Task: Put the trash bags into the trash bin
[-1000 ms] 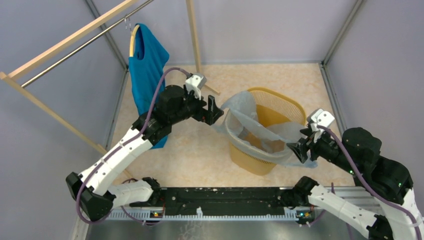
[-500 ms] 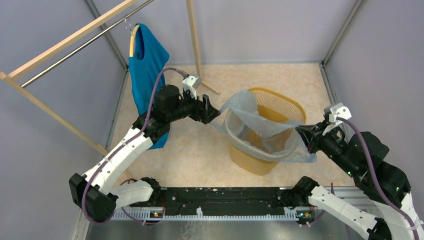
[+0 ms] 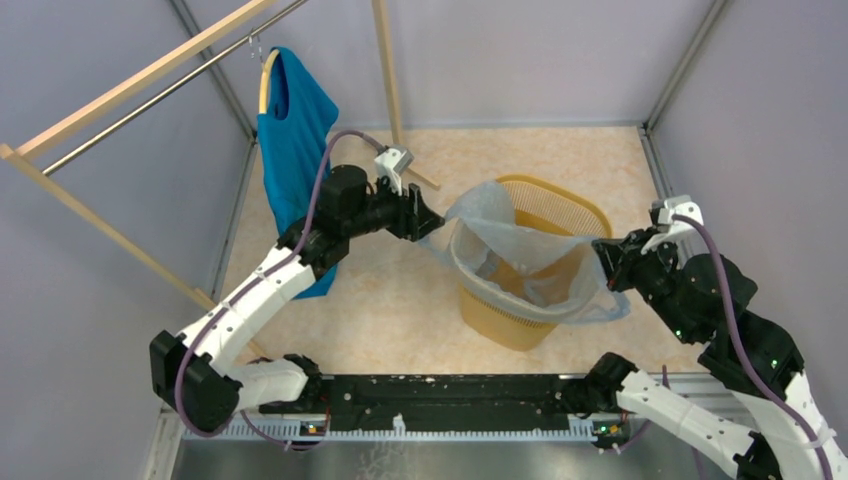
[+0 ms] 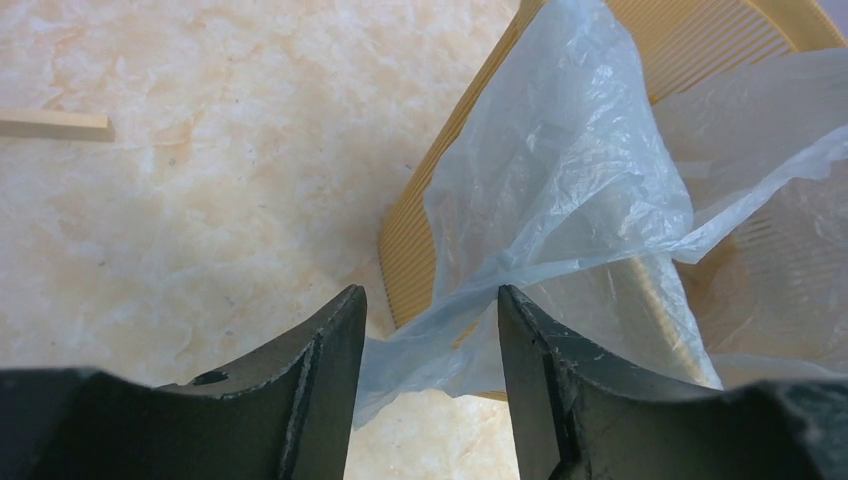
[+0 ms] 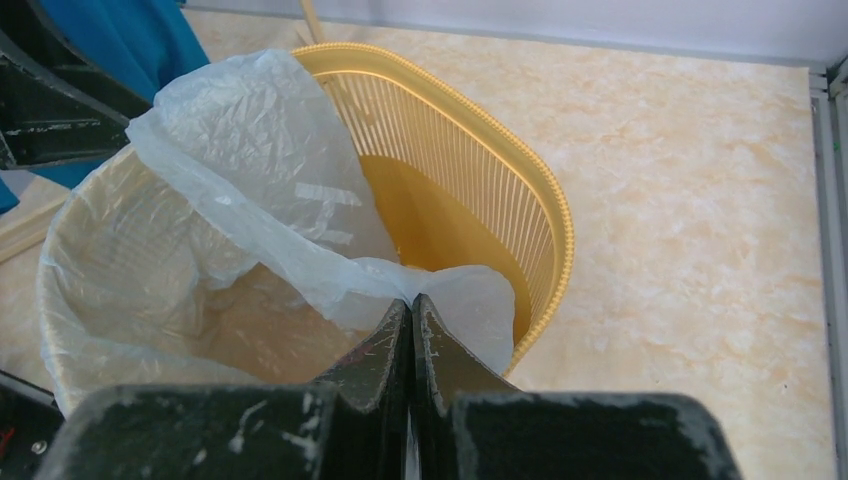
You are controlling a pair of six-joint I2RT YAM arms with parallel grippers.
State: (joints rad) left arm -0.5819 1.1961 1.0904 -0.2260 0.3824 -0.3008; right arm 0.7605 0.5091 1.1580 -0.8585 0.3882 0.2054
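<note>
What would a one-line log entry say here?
left gripper: open | right gripper: shut on trash bag | trash bag: partly over trash bin

No readable text, label or number shows anywhere, as far as these views allow.
</note>
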